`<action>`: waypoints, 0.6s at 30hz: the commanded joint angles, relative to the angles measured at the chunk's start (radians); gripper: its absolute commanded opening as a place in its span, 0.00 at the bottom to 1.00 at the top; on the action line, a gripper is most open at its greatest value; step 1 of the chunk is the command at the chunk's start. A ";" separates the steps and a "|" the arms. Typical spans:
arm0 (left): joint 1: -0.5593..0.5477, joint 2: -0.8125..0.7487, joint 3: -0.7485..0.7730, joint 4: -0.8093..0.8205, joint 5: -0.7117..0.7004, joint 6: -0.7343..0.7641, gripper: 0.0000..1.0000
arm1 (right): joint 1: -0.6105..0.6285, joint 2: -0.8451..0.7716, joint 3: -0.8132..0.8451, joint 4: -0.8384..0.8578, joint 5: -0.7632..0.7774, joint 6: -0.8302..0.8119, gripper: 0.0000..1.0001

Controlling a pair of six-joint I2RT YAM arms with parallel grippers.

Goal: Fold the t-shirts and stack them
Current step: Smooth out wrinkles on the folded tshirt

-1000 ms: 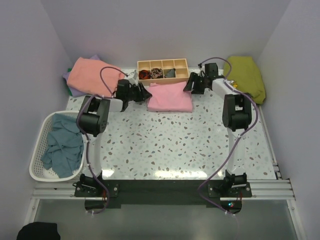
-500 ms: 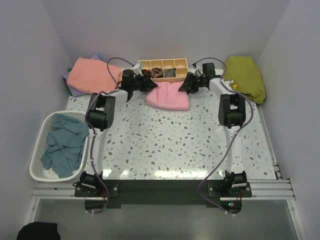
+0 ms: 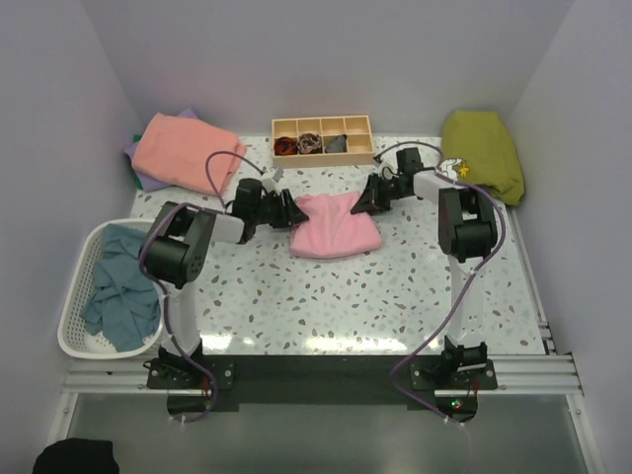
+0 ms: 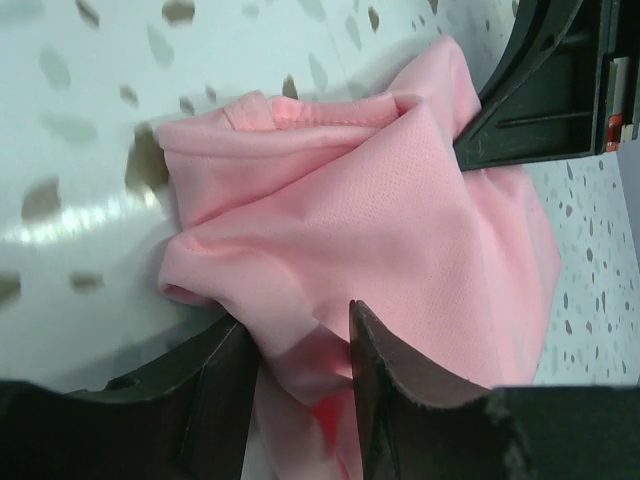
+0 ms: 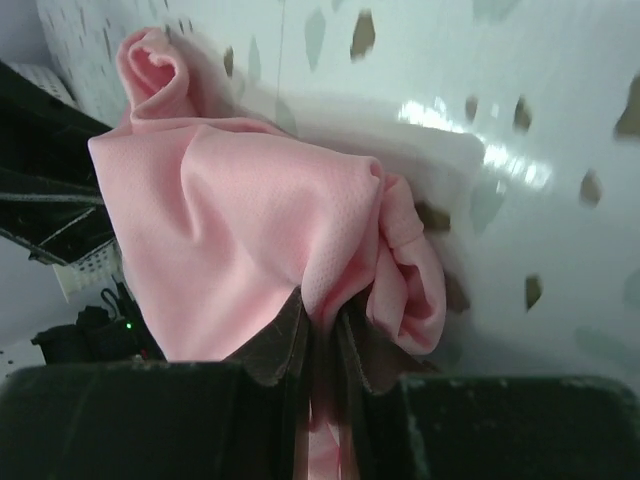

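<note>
Soft, fine-knit light-pink t-shirt [image 3: 336,229], bunched in rounded folds on the speckled worktop [image 3: 395,286]. Left gripper [image 4: 300,335] is part open around its cloth; right gripper [image 5: 322,318] clamps it (clamped edge hidden).

- The overhead camera sits high behind both arm bases. It looks down and forward over the whole table [image 3: 395,296], far enough off to take in both arms.
- The left wrist camera rides just behind the left pincer [image 4: 295,340]. It faces out past the fingertips, very close to the pink shirt [image 4: 400,230].
- The right wrist camera sits likewise behind the right pincer [image 5: 318,315], equally close.
- All three views share the shirt. Each wrist view catches a dark part of the opposite arm beyond its tips.
</note>
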 commanded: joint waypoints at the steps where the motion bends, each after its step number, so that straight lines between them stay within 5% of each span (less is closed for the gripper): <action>1: -0.016 -0.209 -0.277 0.028 -0.111 -0.050 0.45 | 0.016 -0.106 -0.160 -0.137 0.157 -0.090 0.08; 7: -0.027 -0.397 -0.435 -0.034 -0.200 -0.024 0.45 | 0.019 -0.217 -0.297 -0.141 0.214 -0.102 0.12; 8: -0.027 -0.403 -0.436 -0.041 -0.209 -0.018 0.45 | 0.022 -0.226 -0.305 -0.139 0.226 -0.098 0.19; 10: -0.027 -0.405 -0.407 -0.059 -0.229 0.013 0.45 | 0.021 -0.261 -0.334 -0.110 0.232 -0.094 0.50; 11: -0.027 -0.403 -0.388 -0.086 -0.235 0.024 0.45 | 0.021 -0.277 -0.342 -0.095 0.228 -0.091 0.55; 18: -0.027 -0.429 -0.282 -0.198 -0.287 0.050 0.46 | 0.021 -0.459 -0.377 -0.072 0.350 -0.074 0.68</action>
